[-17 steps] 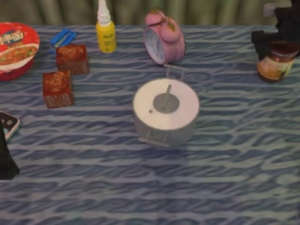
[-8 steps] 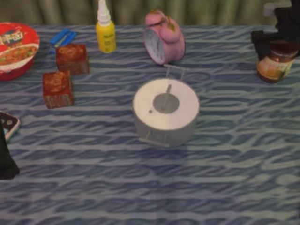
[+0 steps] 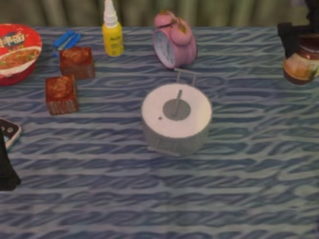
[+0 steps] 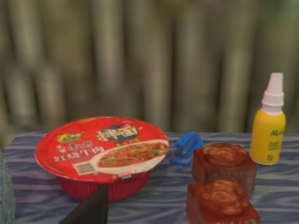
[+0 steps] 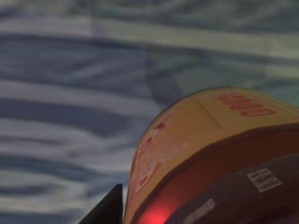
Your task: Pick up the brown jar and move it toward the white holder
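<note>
While right tool (image 3: 302, 47) clamps jar (image 3: 300, 67) at table's far right edge, jar appears lifted: pick-up done. Holder (image 3: 176, 119) sits mid-table, well apart; carry toward it remains. Left tool parked at left edge, fingers' state unclear.

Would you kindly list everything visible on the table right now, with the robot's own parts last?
brown jar: 1, orange label, far right edge, lifted
white holder: 1, white, centre
alarm clock: 1, pink, behind holder
dropper bottle: 1, yellow, back
noodle bowl: 1, red, far left
square cakes: 2, reddish-brown, left
stapler: 1, blue, back left
phone-like object: 1, dark, left edge
right pincer: shut on jar
left arm: parked, left edge
</note>
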Robot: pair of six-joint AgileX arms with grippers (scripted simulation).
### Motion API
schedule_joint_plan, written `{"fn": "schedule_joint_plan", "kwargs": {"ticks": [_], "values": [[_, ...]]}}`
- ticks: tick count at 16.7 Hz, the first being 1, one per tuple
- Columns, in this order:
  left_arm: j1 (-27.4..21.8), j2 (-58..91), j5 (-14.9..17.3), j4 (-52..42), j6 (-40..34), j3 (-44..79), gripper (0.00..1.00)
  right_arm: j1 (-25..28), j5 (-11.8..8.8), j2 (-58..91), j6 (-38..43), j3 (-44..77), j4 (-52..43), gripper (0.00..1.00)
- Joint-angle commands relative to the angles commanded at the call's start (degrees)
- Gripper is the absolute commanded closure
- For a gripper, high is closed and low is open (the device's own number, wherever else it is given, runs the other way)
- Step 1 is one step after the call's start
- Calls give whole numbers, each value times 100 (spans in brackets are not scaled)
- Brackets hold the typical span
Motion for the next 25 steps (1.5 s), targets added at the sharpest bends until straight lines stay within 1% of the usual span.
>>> {"fn": "schedule_joint_plan", "kwargs": {"ticks": [3, 6, 13, 16, 22, 25], "values": [[0, 0, 0, 0, 0, 0, 0, 31, -4, -938, 14, -1178, 152, 100], [0, 0, 0, 0, 0, 0, 0, 56, -5, -1602, 20, -1886, 255, 100], [0, 0, 0, 0, 0, 0, 0, 44, -5, -1760, 48, -2053, 286, 100], [0, 0, 0, 0, 0, 0, 0, 344, 63, -1913, 436, -2463, 577, 100], [0, 0, 0, 0, 0, 0, 0, 1348, 345, -2372, 1850, -3988, 1537, 100], [0, 0, 0, 0, 0, 0, 0, 1537, 398, -2442, 2067, -4206, 1705, 100]]}}
